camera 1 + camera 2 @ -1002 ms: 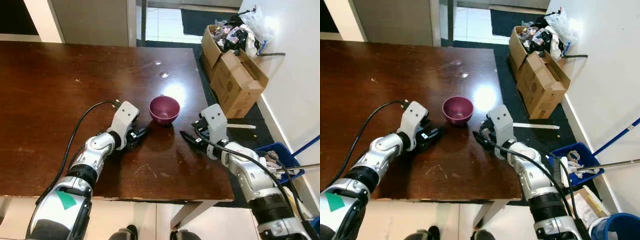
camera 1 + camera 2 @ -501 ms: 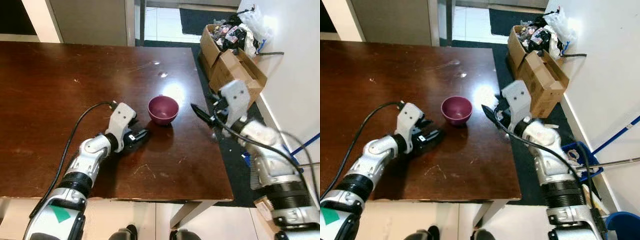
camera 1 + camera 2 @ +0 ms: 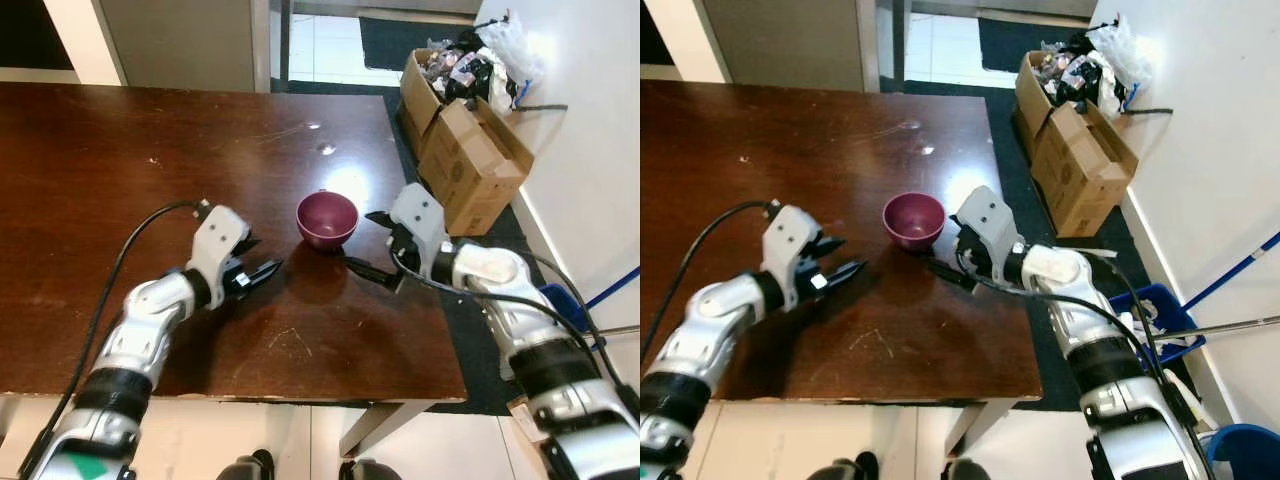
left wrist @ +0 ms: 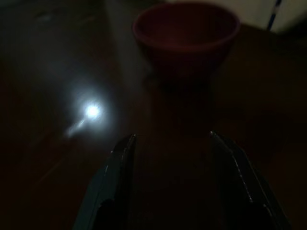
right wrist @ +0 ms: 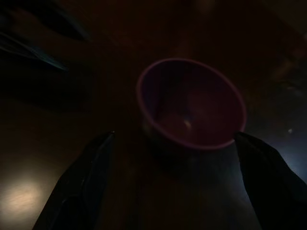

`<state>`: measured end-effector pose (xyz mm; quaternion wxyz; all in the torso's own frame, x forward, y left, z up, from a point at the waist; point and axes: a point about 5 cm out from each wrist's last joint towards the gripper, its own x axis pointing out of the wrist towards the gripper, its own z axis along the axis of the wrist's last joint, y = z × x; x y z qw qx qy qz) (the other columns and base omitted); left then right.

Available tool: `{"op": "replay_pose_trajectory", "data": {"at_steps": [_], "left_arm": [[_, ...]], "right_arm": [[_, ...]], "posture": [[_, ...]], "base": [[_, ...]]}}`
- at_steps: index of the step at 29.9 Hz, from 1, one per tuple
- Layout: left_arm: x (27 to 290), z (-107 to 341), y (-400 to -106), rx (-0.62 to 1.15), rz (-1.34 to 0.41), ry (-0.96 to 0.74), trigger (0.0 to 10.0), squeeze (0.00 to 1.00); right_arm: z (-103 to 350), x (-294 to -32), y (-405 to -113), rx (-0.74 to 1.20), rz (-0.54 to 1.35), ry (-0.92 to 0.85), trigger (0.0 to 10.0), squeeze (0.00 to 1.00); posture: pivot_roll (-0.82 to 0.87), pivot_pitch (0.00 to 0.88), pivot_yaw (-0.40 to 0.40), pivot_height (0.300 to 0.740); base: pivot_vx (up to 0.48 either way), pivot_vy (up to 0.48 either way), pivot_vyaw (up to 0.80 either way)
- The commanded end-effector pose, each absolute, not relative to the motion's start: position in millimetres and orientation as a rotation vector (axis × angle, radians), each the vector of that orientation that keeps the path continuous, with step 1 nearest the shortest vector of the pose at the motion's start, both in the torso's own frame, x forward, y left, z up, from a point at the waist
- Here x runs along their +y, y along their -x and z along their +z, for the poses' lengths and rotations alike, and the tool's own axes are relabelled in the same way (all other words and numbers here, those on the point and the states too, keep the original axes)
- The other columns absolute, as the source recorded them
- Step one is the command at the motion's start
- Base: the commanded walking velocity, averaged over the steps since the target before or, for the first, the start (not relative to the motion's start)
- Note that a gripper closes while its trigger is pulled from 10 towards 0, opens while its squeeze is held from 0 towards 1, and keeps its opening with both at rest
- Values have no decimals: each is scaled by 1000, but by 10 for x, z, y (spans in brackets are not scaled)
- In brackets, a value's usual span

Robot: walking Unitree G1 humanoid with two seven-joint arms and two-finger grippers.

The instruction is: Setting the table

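Note:
A small maroon bowl (image 3: 327,218) stands upright and empty on the dark wooden table (image 3: 120,150), near its right edge. My right gripper (image 3: 370,244) sits just right of the bowl, low over the table and open wide. In the right wrist view the bowl (image 5: 192,103) lies between and just beyond the spread fingers (image 5: 86,167). My left gripper (image 3: 257,258) is open to the bowl's left, a short gap away and pointing at it. In the left wrist view the bowl (image 4: 186,36) is ahead of the parted fingertips (image 4: 125,143).
The table's right edge (image 3: 425,260) runs close behind the right gripper. Beyond it on the floor are open cardboard boxes (image 3: 470,150) full of clutter, a blue bin (image 3: 1150,312) and a blue pole (image 3: 1230,275) against the white wall. A black cable (image 3: 130,260) trails along my left arm.
My right gripper has swung from beside the table edge to the bowl's right side. My left arm has drawn back a little to the left and its fingers stand apart.

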<state>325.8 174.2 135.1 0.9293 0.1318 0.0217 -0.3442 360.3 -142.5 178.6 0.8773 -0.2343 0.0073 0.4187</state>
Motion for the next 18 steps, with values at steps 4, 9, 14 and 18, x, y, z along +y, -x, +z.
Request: {"op": "replay_pose_trajectory", "data": {"at_steps": [4, 9, 14, 18], "left_arm": [[1882, 1467, -3160, 30, -684, -274, 10000, 0], [1921, 1544, -3108, 26, -672, -287, 10000, 0], [1901, 1631, -3057, 18, -668, -287, 10000, 0], [1916, 1707, -2961, 16, -673, -287, 10000, 0]], "right_arm": [[1830, -1441, -3682, -1, 848, 546, 10000, 0], [1800, -1367, -3680, 21, 954, 558, 10000, 0], [1700, -1295, -3701, 56, 1006, 561, 10000, 0], [1648, -1278, -3751, 67, 963, 588, 10000, 0]], "posture": [[11, 72, 8, 740], [30, 73, 4, 740], [62, 77, -6, 740], [93, 83, -17, 740]], "base": [[0, 0, 0], [0, 0, 0], [0, 0, 0], [0, 0, 0]]}}
